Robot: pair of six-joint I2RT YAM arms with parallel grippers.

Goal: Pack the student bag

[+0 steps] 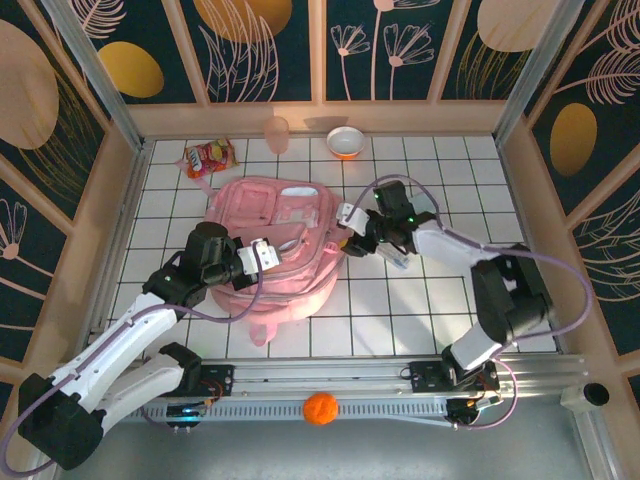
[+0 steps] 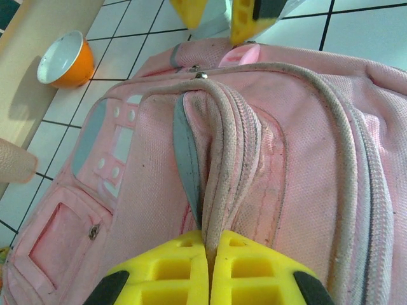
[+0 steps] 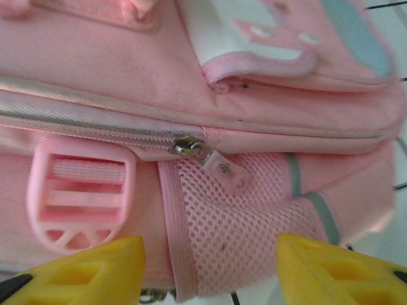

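The student bag point(image 1: 270, 240), a big pink backpack, lies flat in the middle of the tiled table. My left gripper point(image 1: 266, 256) sits at its near left side. In the left wrist view the yellow fingers point(image 2: 172, 267) are shut on a raised fold of the bag's whitish zip trim point(image 2: 219, 184). My right gripper point(image 1: 349, 236) is at the bag's right side, open. Its fingertips point(image 3: 89, 267) stand wide apart before the mesh side pocket point(image 3: 241, 216), just below a metal zip slider with its pull tab point(image 3: 219, 166) and beside a pink buckle point(image 3: 79, 190).
At the back of the table stand an orange bowl point(image 1: 345, 142), a pale pink cup point(image 1: 277, 133) and a snack packet point(image 1: 208, 157). An orange ball point(image 1: 320, 408) rests on the rail between the arm bases. Wooden walls close in the table on three sides.
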